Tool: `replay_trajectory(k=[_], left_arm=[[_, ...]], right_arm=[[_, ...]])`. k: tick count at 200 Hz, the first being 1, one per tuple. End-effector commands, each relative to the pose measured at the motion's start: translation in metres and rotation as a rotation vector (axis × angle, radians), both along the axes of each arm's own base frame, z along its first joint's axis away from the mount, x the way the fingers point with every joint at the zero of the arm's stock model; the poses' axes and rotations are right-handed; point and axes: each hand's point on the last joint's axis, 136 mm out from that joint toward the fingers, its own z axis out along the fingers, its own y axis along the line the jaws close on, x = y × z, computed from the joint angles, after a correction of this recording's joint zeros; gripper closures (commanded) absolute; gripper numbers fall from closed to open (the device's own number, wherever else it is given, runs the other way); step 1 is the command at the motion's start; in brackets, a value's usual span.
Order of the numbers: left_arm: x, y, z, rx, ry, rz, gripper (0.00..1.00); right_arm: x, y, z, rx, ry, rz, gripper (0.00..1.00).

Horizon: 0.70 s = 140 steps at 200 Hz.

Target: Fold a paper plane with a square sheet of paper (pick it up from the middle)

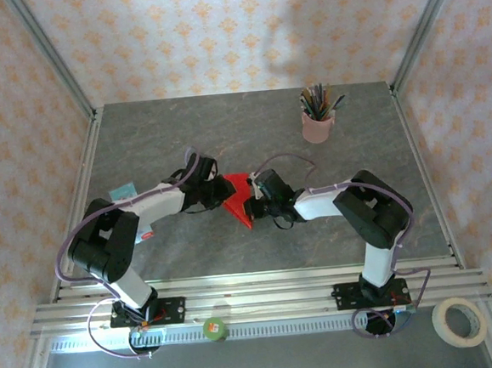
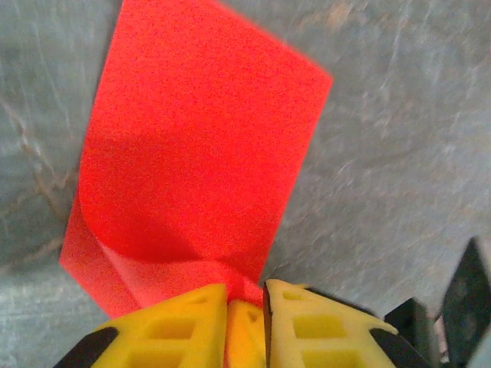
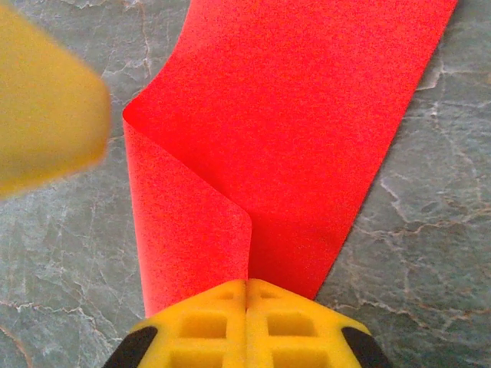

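Mid-frame: left tool (image 2: 246, 299) is still closing and right tool (image 3: 247, 287) clamps the square sheet of paper (image 1: 237, 203), held curled, likely for creasing.

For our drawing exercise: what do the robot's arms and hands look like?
The left arm and right arm have white links between bulky black joints, with greyish-purple cables looping alongside. The left hand and right hand have yellow fingers with square recesses and black corners.

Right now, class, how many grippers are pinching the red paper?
1. The left gripper is still closing on the red paper from its left side; the right gripper pinches it from its right side.
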Motion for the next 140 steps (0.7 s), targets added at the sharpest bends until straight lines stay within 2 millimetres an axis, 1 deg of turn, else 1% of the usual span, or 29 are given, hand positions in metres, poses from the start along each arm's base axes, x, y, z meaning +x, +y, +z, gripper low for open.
replay_trajectory(k=[1,33,56,74,90,140], left_arm=[[-0.001,-0.008,0.005,-0.065,0.001,0.031,0.80],[-0.008,-0.011,-0.007,-0.074,0.032,0.037,0.82],[-0.009,-0.019,-0.007,-0.097,0.037,0.035,0.83],[-0.008,-0.021,-0.007,-0.106,0.037,0.043,0.84],[-0.008,-0.021,-0.009,-0.104,0.043,0.050,0.85],[-0.013,-0.011,-0.029,-0.049,0.076,0.071,0.91]], right_arm=[[-0.004,-0.004,-0.015,-0.038,0.041,0.003,0.96],[-0.004,-0.005,-0.017,-0.045,0.048,0.000,0.95],[-0.004,-0.005,-0.018,-0.048,0.050,-0.002,0.94],[-0.004,-0.005,-0.018,-0.050,0.051,-0.003,0.94],[-0.003,-0.005,-0.019,-0.054,0.052,-0.005,0.94],[-0.003,-0.007,-0.020,-0.063,0.053,-0.009,0.93]])
